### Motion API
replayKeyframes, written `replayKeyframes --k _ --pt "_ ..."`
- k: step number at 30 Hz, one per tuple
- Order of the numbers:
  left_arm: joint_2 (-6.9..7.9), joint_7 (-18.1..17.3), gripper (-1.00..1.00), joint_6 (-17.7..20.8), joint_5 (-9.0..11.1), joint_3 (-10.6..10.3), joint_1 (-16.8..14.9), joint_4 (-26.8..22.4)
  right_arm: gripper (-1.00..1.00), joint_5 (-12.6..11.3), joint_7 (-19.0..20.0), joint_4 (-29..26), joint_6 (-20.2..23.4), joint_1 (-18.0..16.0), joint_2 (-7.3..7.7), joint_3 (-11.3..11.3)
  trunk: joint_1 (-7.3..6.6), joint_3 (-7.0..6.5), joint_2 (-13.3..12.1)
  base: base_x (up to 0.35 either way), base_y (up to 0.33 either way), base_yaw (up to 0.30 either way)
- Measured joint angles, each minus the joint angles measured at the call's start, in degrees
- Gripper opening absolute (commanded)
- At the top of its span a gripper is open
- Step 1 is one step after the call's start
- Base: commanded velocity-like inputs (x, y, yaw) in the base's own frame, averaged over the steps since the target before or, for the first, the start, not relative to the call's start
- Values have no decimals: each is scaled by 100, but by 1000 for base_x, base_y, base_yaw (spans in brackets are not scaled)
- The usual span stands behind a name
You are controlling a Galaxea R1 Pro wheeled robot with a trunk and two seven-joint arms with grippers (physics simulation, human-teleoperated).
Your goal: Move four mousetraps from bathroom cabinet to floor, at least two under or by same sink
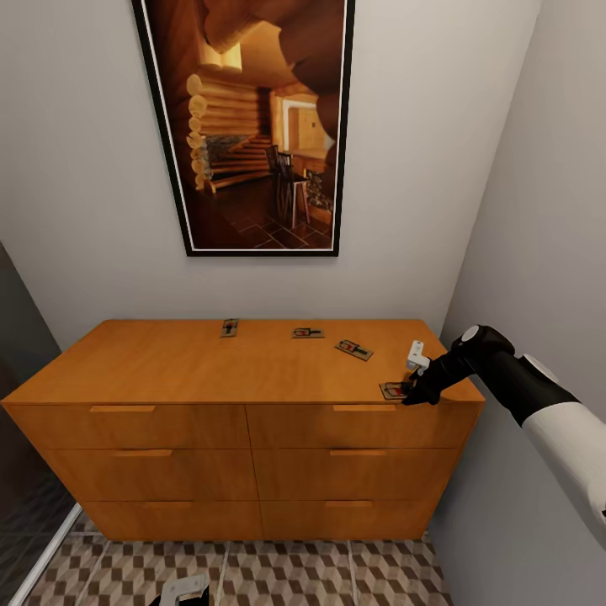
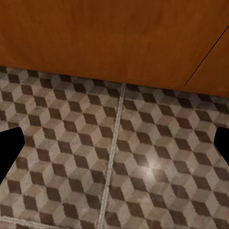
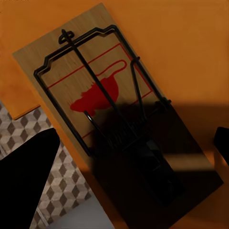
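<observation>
Nearest the right wrist camera lies one mousetrap [image 3: 102, 102]: a tan board with a black spring bar and a red rodent print, flat on the cabinet top [image 3: 191, 43], close beside the front edge. My right end effector [image 1: 410, 392] is positioned over this mousetrap [image 1: 392, 390] at the front right corner of the cabinet [image 1: 244, 454]. Its fingers [image 3: 24, 181] stand apart, one on either side of the board; I cannot tell whether they touch it, and nothing is gripped.

Three further mousetraps lie flat toward the rear of the cabinet top:
- one [image 1: 229, 327] left of centre;
- one [image 1: 307, 332] near centre;
- one [image 1: 354, 349] right of it, turned at an angle.
All are apart from one another.

My left end effector [image 2: 114, 148] hangs low, facing the bathroom floor [image 2: 143, 157] just in front of the cabinet base [image 2: 109, 38]. Its fingertips [image 2: 8, 150] sit wide apart with nothing between them.

A framed picture [image 1: 257, 126] of a log interior hangs on the wall above the cabinet.
</observation>
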State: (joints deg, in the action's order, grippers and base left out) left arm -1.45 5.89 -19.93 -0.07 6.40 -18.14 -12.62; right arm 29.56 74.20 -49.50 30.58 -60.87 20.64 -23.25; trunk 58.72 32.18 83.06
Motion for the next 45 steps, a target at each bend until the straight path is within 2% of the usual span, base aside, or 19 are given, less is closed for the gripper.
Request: replayKeyframes --k 26,45 --pt "2 0 100 0 0 2 0 0 -100 1 -1 0 -3 4 -1 1 0 -3 0 0 0 0" --pt "3 0 100 0 -1 0 -2 1 -100 -20 5 2 25 63 -4 1 1 -160 -1 0 0 0"
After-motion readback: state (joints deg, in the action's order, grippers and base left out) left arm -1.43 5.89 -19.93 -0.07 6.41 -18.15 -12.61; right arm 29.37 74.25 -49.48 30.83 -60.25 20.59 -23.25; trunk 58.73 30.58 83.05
